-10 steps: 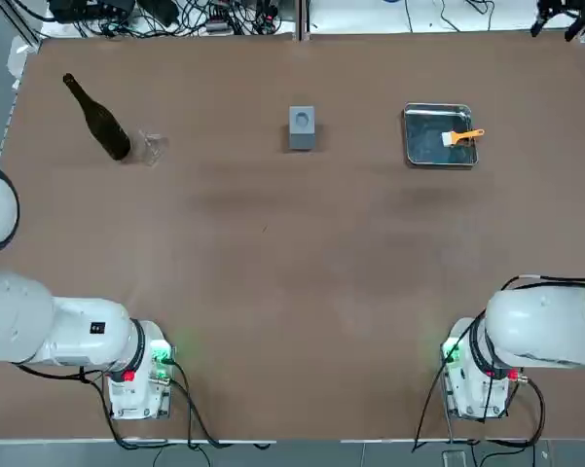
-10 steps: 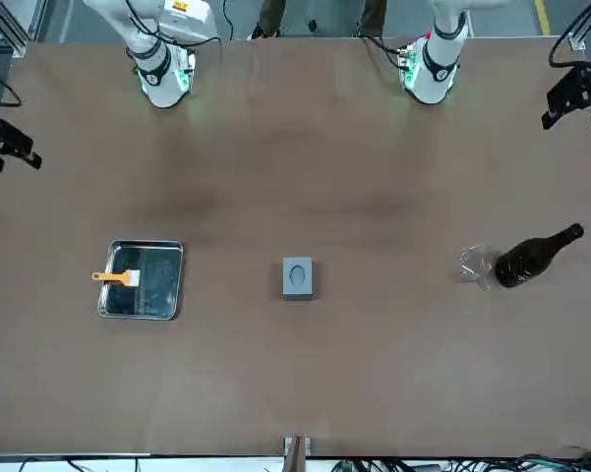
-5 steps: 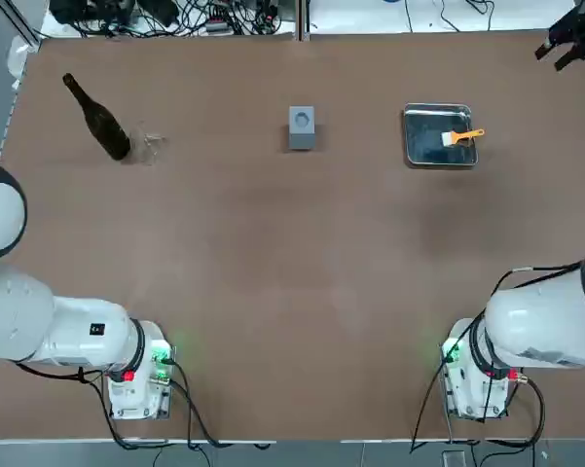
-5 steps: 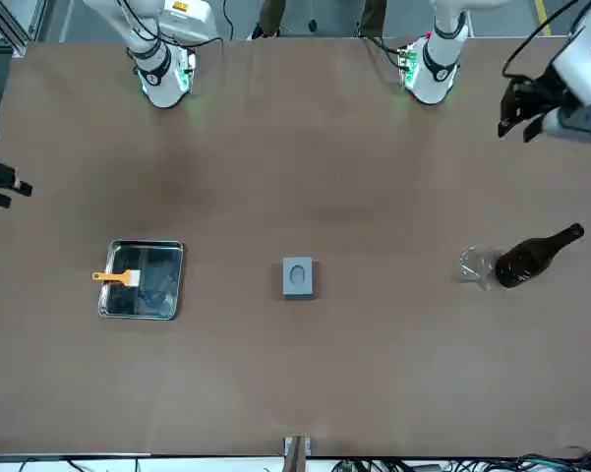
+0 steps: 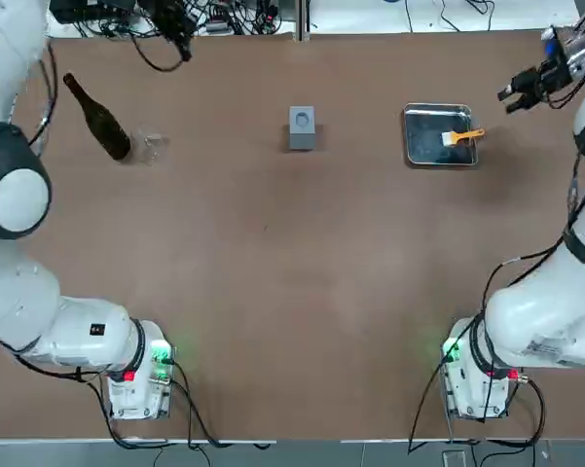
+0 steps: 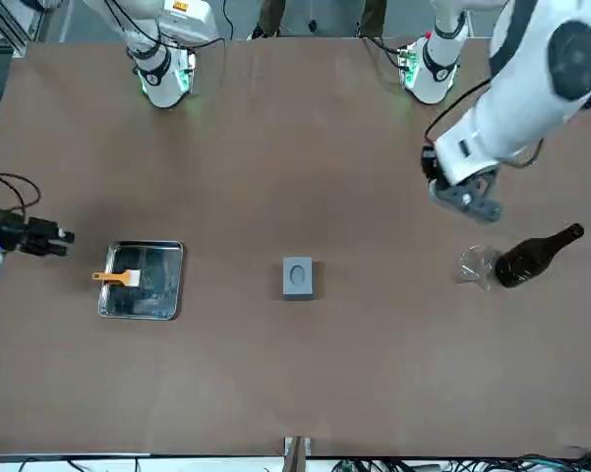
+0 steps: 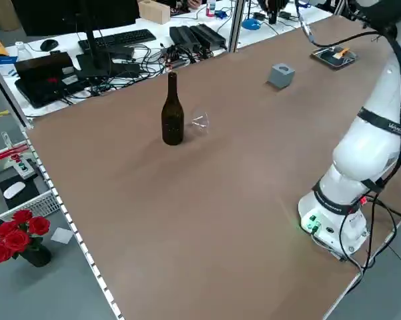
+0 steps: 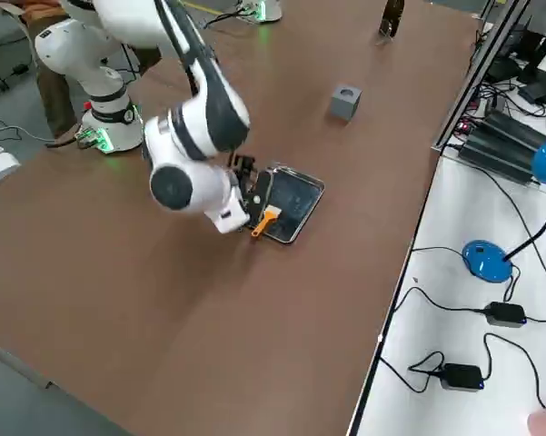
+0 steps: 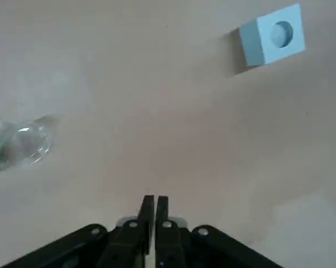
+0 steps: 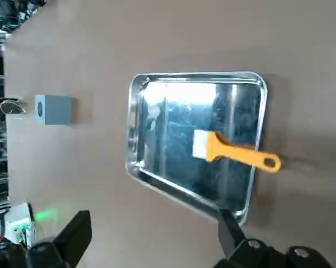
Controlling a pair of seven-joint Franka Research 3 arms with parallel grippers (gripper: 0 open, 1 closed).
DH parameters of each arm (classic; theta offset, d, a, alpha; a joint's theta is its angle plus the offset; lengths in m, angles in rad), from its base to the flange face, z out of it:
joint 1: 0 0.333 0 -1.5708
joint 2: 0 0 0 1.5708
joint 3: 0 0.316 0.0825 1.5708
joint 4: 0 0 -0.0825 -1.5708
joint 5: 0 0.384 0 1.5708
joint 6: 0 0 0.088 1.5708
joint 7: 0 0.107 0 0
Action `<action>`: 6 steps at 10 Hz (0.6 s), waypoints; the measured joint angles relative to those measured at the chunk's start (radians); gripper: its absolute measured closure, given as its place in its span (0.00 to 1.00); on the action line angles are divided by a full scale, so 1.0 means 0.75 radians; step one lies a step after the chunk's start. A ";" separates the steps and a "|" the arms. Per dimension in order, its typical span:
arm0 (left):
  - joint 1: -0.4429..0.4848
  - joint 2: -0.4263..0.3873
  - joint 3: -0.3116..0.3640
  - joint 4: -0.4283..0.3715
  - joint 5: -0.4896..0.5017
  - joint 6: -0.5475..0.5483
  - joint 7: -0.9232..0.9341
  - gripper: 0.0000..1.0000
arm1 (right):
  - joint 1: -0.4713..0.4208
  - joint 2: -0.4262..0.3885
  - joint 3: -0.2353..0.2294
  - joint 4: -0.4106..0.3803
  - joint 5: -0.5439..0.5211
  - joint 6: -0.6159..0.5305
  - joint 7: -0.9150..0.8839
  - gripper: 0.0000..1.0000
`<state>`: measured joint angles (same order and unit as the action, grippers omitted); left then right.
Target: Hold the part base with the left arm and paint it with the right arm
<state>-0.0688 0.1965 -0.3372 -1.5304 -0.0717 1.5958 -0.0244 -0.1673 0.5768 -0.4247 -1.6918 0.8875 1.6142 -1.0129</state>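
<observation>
Part base is sitting upright on the table, upper ctr of top view, round hole facing up; nothing is gripping it. It is looking like a rigid, fairly light block, prob. not fragile; smooth flat sides are maybe slipping a bit if pinched off-ctr. Best grasp: L gripper closing on two opposite side faces, low enough to be leaving the top and at least one side free for paint. A weak hold is risking twist or slide under brush strokes.

Brush is lying with its pale bristles in the tray, orange handle crossing the rim. Handle is prob. stiff and light, bristles soft; R gripper is best taking the handle, well clear of the bristles. Pinching only the handle end is likely letting it pivot.

Pose: L arm is reaching up along the L edge of top view; its gripper is hanging over the table, upper R of front view, well apart from the block. L fingers are sitting nearly together, only a thin slit betw. them, holding nothing. R gripper is hovering at upper R of top view, just beside the tray; its fingers are standing wide apart, nothing betw. them.
</observation>
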 joint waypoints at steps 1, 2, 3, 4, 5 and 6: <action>-0.002 0.076 -0.036 -0.007 0.000 0.063 0.000 0.99 | -0.010 0.097 -0.013 0.035 0.088 0.001 -0.058 0.00; -0.013 0.157 -0.062 -0.010 0.000 0.137 0.001 0.99 | -0.023 0.175 -0.020 0.069 0.162 -0.003 -0.083 0.00; -0.042 0.228 -0.073 -0.010 0.006 0.216 -0.001 0.99 | -0.041 0.232 -0.022 0.108 0.215 -0.010 -0.092 0.00; -0.078 0.280 -0.075 -0.010 0.036 0.281 -0.004 0.99 | -0.064 0.280 -0.023 0.158 0.256 -0.036 -0.094 0.00; -0.118 0.323 -0.076 -0.009 0.091 0.336 -0.012 0.99 | -0.089 0.333 -0.024 0.221 0.297 -0.079 -0.094 0.00; -0.150 0.360 -0.077 -0.008 0.121 0.387 -0.022 0.99 | -0.112 0.395 -0.025 0.280 0.336 -0.125 -0.094 0.00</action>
<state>-0.1815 0.4664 -0.3950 -1.5362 0.0190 1.8861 -0.0407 -0.2513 0.8732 -0.4433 -1.4817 1.1399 1.5201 -1.0835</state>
